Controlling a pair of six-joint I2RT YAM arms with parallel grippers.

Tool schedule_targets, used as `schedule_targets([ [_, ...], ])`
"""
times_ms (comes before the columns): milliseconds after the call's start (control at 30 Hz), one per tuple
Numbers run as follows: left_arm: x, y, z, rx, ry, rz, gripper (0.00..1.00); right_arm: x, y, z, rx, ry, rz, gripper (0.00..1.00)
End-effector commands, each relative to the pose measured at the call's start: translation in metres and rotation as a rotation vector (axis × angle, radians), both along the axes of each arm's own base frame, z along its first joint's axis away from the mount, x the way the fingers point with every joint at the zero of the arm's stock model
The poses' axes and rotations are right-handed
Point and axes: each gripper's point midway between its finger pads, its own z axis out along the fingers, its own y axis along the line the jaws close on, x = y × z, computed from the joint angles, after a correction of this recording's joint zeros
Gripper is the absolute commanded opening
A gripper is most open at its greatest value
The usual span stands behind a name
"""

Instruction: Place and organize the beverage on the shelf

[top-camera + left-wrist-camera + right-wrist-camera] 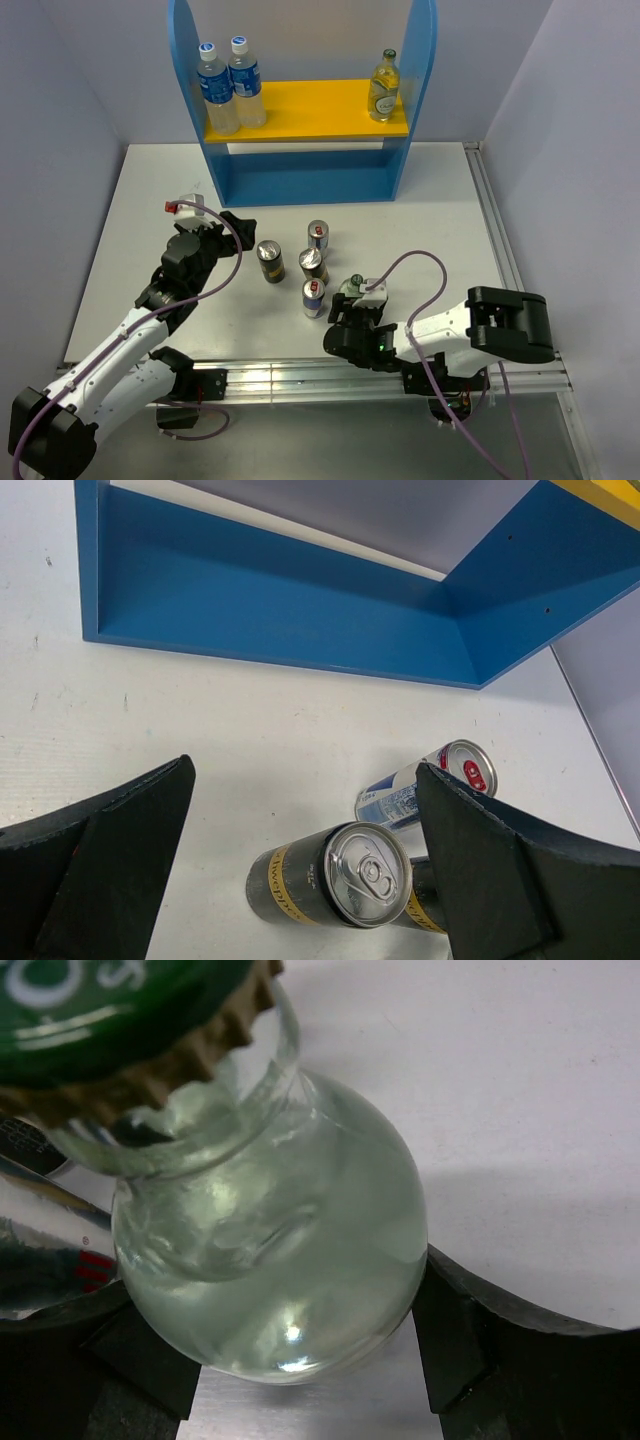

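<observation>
The right hand [265, 1295] is closed around a glass bottle [270, 1230]. Its dark fingers [470, 1350] press the round body from both sides, low down and well below the green cap [90, 1000]. The bottle stands on the tabletop [440, 200] at the near edge of the drinks, with a slim silver-blue can [314, 298] just beside it on the left.

Judging by the thick clear glass and the liquid inside, the bottle will be heavy for its size. It should be rigid and smooth, and it would break if dropped. The curved wall gives the pads only a narrow line of contact (so it could twist or slide down under a light squeeze). The body is probably the right place to hold it: the neck is thinner and the crimped cap offers little purchase. It should travel upright and be set down gently.

The left hand [305, 780] hangs wide open and holds nothing. It faces a dark gold-banded can [330, 885], with another silver-blue can [430, 780] behind it. Cans like these are light and thin-walled and will dent under hard pressure, so mid-height on the cylinder is the sensible hold.

Further out stands the shelf [182, 60]. On its yellow board [310, 105] a matching glass bottle [384, 87] stands at the right end, with bare board next to it. Two blue-capped plastic bottles [230, 85] stand at the left end.
</observation>
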Motion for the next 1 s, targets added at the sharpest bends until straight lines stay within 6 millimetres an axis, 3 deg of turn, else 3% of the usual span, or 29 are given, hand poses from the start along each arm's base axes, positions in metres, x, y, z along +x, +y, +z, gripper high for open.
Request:
schedule_targets([
  [0, 0.002, 0.003, 0.01, -0.02, -0.035, 0.014, 0.99, 0.004, -0.003, 0.033, 0.069, -0.059, -0.076, 0.04],
  [133, 0.001, 0.0, 0.01, -0.025, -0.034, 0.0, 0.99, 0.002, 0.0, 0.071, 0.071, -0.06, -0.064, 0.0],
  [233, 0.0, -0.004, 0.012, -0.031, -0.039, -0.022, 0.99, 0.004, 0.007, 0.113, 0.096, -0.087, -0.045, 0.0],
  [267, 0.0, -0.003, 0.013, -0.033, -0.04, -0.017, 0.99, 0.005, 0.012, 0.137, 0.15, -0.105, -0.041, 0.0],
  [300, 0.0, -0.001, 0.013, -0.03, -0.041, -0.01, 0.99, 0.006, 0.013, 0.148, 0.088, -0.116, -0.009, 0.0],
  [333, 0.0, 0.0, 0.013, -0.029, -0.04, -0.002, 0.99, 0.006, 0.021, 0.16, 0.081, -0.12, 0.033, 0.0],
  [367, 0.0, 0.003, 0.013, -0.028, -0.04, 0.012, 0.99, 0.009, 0.034, 0.185, 0.128, -0.138, 0.069, 0.0],
  [500, 0.001, 0.01, 0.015, -0.029, -0.039, 0.053, 0.98, 0.045, 0.045, 0.238, 0.102, -0.151, 0.139, 0.0],
  [667, 0.0, 0.017, 0.016, -0.041, -0.043, 0.089, 0.97, 0.11, 0.026, 0.299, 0.119, -0.187, 0.075, 0.0],
  [767, 0.0, 0.014, 0.018, -0.038, -0.043, 0.073, 0.97, 0.14, 0.02, 0.326, 0.093, -0.227, 0.044, 0.0],
  [833, 0.001, 0.014, 0.015, -0.035, -0.033, 0.076, 0.97, 0.159, 0.017, 0.334, 0.065, -0.235, 0.03, 0.0],
  [967, 0.002, 0.01, 0.014, -0.028, -0.022, 0.061, 0.96, 0.213, 0.018, 0.345, 0.034, -0.234, -0.004, 0.0],
])
